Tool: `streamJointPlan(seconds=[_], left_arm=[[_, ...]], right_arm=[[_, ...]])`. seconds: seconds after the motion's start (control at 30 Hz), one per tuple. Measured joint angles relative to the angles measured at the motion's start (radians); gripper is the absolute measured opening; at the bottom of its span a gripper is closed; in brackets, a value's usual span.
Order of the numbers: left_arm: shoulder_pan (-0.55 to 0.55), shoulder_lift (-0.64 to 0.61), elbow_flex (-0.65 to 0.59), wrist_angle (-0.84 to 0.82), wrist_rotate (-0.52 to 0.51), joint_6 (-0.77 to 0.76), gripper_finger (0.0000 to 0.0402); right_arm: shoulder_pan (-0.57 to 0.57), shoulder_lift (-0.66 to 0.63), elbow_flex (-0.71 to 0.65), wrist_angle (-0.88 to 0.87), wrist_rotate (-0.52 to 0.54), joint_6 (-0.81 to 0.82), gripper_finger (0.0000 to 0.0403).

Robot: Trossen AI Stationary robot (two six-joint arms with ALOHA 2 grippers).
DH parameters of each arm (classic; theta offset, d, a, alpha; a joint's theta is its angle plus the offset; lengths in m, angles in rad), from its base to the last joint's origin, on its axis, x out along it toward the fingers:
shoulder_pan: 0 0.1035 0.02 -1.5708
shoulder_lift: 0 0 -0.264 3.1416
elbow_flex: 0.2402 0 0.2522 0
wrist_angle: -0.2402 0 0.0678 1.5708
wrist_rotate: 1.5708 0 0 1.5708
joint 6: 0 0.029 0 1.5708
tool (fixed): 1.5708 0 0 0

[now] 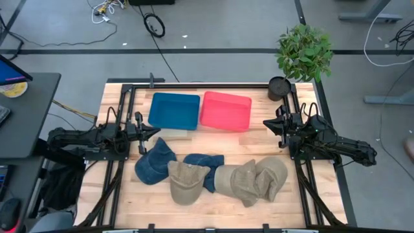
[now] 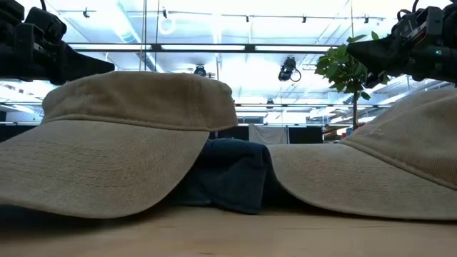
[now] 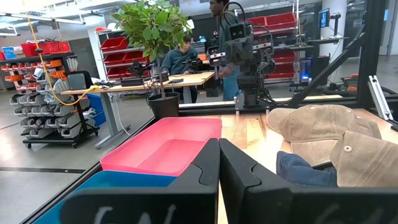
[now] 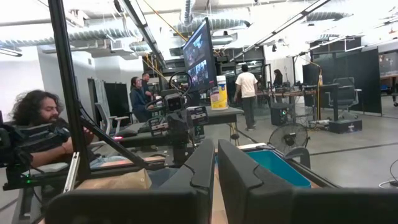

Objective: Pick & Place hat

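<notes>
Several caps lie in a row across the near half of the table: a blue denim cap (image 1: pixel 154 162), a second denim cap (image 1: pixel 206 166), and tan caps (image 1: pixel 187 182) (image 1: pixel 244 182) (image 1: pixel 272 173) that partly overlap them. In the low view a tan cap (image 2: pixel 121 143) rests brim-down on the wood, over denim (image 2: pixel 232 171). My left gripper (image 1: pixel 154 132) hovers shut at the table's left side, just beyond the blue cap. My right gripper (image 1: pixel 266 122) hovers shut at the right side, beyond the tan caps. Both point inward and hold nothing.
A blue bin (image 1: pixel 173 111) and a pink bin (image 1: pixel 226 110) stand side by side at the far middle of the table. A potted plant (image 1: pixel 303 52) stands at the far right corner. Black frame rails run along both sides. People show in the room behind.
</notes>
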Motion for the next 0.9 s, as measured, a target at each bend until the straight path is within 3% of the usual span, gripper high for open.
streamJointPlan(seconds=[0.67, 0.9], left_arm=[[0.000, 0.000, 0.000, 0.000, 0.000, 0.000, 0.0003], [0.000, 0.000, 0.000, 0.000, 0.000, 0.000, 0.0003]], right_arm=[[0.000, 0.000, 0.000, 0.018, 0.000, 0.013, 0.0027], [0.000, 0.000, 0.000, 0.350, 0.001, 0.177, 0.0027]])
